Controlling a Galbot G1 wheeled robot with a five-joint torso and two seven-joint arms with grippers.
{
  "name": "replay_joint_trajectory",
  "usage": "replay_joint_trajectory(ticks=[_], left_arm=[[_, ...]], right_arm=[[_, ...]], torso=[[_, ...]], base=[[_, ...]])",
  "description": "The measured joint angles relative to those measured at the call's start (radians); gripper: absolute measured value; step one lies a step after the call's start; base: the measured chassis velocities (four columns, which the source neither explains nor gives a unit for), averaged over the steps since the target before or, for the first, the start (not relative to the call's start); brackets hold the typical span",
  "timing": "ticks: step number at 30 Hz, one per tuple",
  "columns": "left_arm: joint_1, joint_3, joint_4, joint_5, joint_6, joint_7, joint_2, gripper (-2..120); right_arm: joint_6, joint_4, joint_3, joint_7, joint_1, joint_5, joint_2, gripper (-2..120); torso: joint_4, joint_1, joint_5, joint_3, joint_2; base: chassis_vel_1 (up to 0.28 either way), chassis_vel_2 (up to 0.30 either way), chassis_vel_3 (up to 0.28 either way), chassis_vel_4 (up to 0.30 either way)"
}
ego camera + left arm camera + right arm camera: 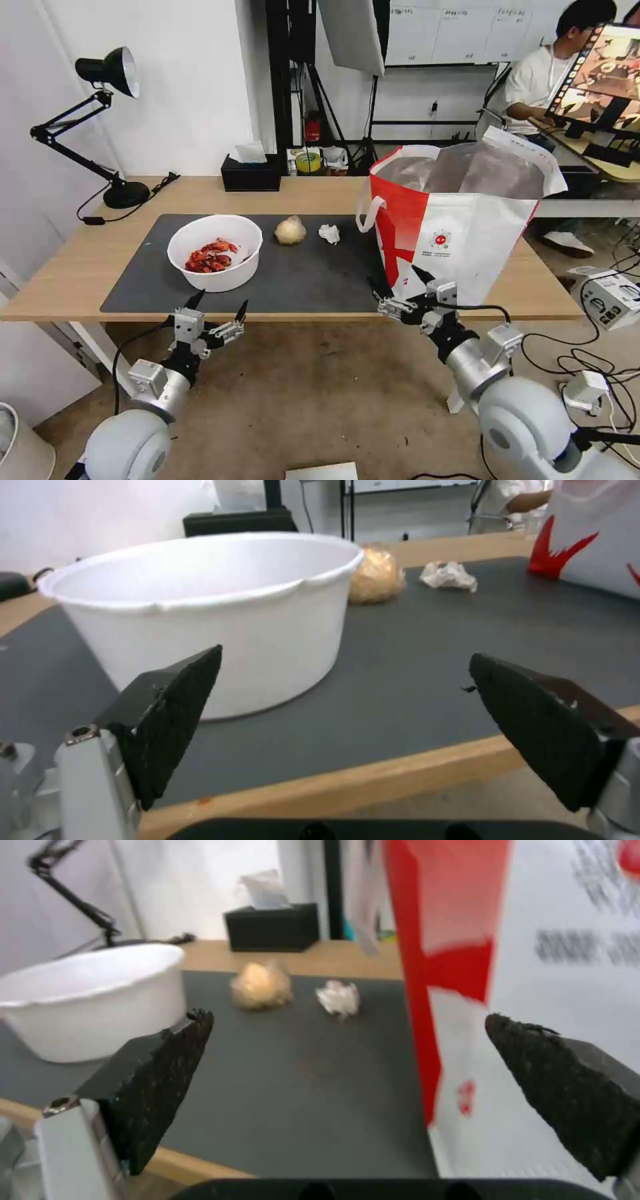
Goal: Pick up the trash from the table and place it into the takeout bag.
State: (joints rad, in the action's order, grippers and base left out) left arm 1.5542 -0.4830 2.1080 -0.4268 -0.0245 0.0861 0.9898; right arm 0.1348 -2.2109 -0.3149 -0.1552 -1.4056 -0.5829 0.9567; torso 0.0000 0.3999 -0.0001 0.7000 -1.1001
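So nothing's picked up yet. Left gripper (219, 305) and right gripper (398, 287) both hang wide open and empty at the bench (80, 267) front edge. Bowl (215, 252), wrapped ball (291, 231) and tissue (329, 233) sit on the mat, takeout bag (460, 220) at right. I'd guess the next reach goes over the bowl's rim.

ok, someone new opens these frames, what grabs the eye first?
Probably the big white-and-red takeout bag, standing open with its foil lining showing at the right end of the dark mat. Next, the white bowl of red crayfish shells on the mat's left, with a beige wrapped ball and a crumpled tissue between bowl and bag. Both claws, left and right, hover open at the table's near edge.
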Motion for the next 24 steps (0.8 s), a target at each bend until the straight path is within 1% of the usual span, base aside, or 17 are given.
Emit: replay_joint_trajectory(ticks=[3, 5, 6, 9, 24], left_arm=[[0.012, -0.006, -0.011, 0.001, 0.003, 0.0, 0.011, 100], [0.012, -0.006, -0.011, 0.001, 0.003, 0.0, 0.011, 100], [0.017, -0.008, -0.025, 0.001, 0.006, -0.002, 0.015, 100], [0.02, -0.014, -0.036, 0.002, 0.01, -0.005, 0.015, 100], [0.045, -0.024, -0.044, 0.018, 0.023, -0.009, 0.032, 100]], right_arm=[[-0.042, 0.03, 0.005, -0.026, -0.034, 0.026, 0.028, 100], [-0.042, 0.03, 0.005, -0.026, -0.034, 0.026, 0.028, 100], [-0.048, 0.035, 0.01, -0.054, -0.066, 0.039, 0.052, 100], [-0.051, 0.037, 0.013, -0.06, -0.097, 0.057, 0.073, 100], [-0.049, 0.036, 0.036, -0.058, -0.107, 0.086, 0.092, 100]], torso=[[0.0, 0.0, 0.0, 0.0, 0.0], [0.0, 0.0, 0.0, 0.0, 0.0], [0.0, 0.0, 0.0001, 0.0, 0.0], [-0.0001, 0.0, 0.0001, 0.0, 0.0], [0.0, 0.0, 0.0, 0.0, 0.0]], base=[[0.0, 0.0, 0.0, 0.0], [0.0, 0.0, 0.0, 0.0], [0.0, 0.0, 0.0, 0.0], [0.0, 0.0, 0.0, 0.0], [0.0, 0.0, 0.0, 0.0]])
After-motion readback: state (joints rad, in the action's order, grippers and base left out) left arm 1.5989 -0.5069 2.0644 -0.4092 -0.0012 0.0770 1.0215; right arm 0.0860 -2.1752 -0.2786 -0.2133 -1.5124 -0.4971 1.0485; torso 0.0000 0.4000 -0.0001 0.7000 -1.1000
